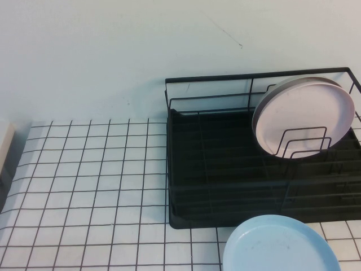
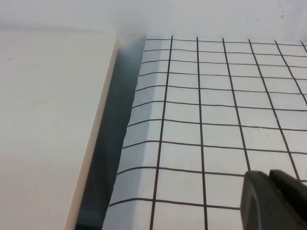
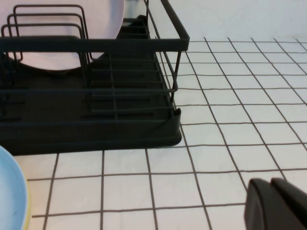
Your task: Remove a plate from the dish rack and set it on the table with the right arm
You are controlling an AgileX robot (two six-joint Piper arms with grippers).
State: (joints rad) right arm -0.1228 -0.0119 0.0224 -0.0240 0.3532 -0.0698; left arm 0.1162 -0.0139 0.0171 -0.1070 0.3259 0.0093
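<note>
The pale pink plate point(image 1: 304, 116) stands on edge in the back right of the black wire dish rack point(image 1: 225, 164), leaning behind upright wire loops, with a grey-white plate's rim point(image 1: 293, 82) just behind it. In the right wrist view the plate point(image 3: 108, 19) shows behind the rack's wires point(image 3: 91, 43). My right gripper point(image 3: 271, 181) is shut and empty, low over the gridded table point(image 3: 225, 120) beside the rack, well apart from it. My left gripper point(image 2: 269, 175) is shut and empty over the table's left side point(image 2: 216, 110). Neither gripper shows in the high view.
A light blue plate point(image 1: 279, 245) lies on the table in front of the rack, also at the edge of the right wrist view point(image 3: 9, 196). A cream block point(image 2: 48, 120) borders the table's left edge. Gridded table point(image 1: 90, 192) spreads left of the rack.
</note>
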